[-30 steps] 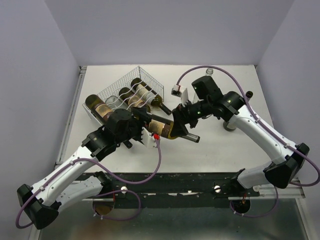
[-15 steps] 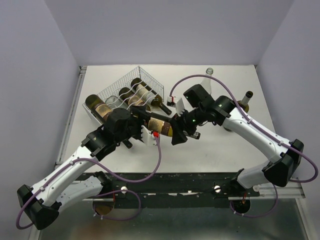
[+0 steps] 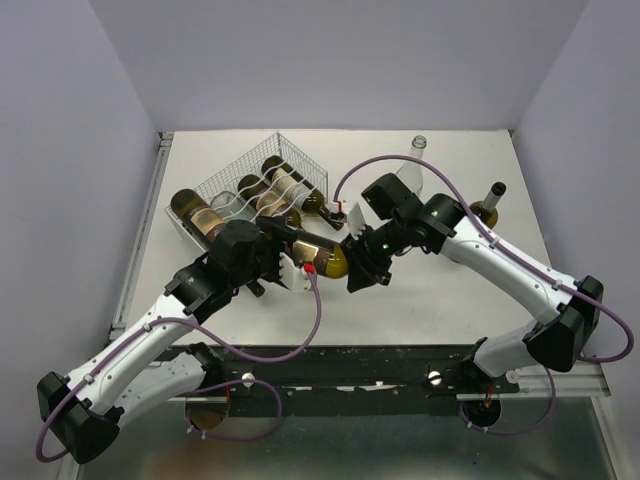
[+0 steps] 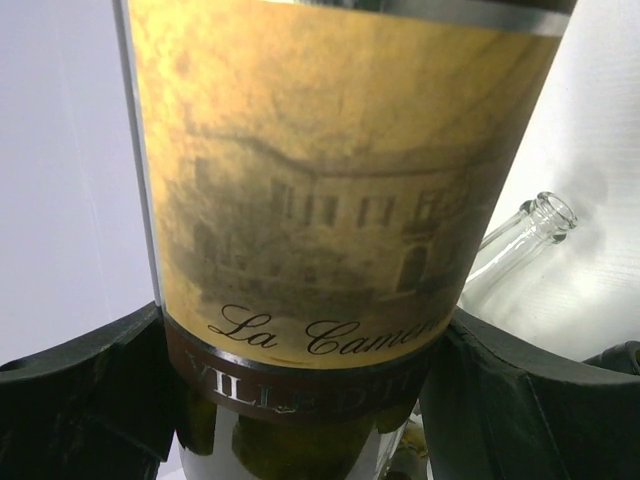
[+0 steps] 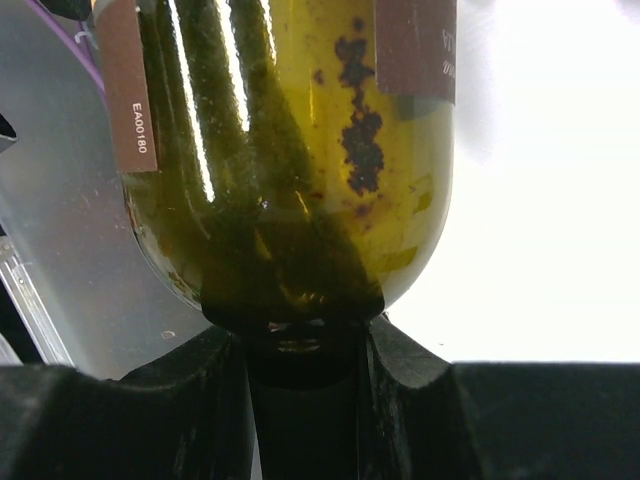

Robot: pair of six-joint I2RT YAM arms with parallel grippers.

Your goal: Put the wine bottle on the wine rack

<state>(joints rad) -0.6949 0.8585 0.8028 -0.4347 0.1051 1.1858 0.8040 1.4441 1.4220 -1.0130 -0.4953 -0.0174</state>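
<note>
Right gripper (image 3: pixel 358 262) has come down open over the neck vs 1 s ago and now pinches it right at the shoulder of the wine bottle (image 3: pixel 320 252). Left gripper (image 3: pixel 292 258) is clamped round the label, mid-body. Both arms carry it, so prob. a 2-hand move w/ placing next. Bottle is ~level, just off the near corner of the wine rack (image 3: pixel 232 168), not in a groove yet. Long axis: base twd rack, neck away. Stored bottles (image 3: pixel 275 190) fill some grooves.

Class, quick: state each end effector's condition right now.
Left end effector: closed on the wine bottle, gripping its body.
Right end effector: closed on the same bottle's neck.
</note>
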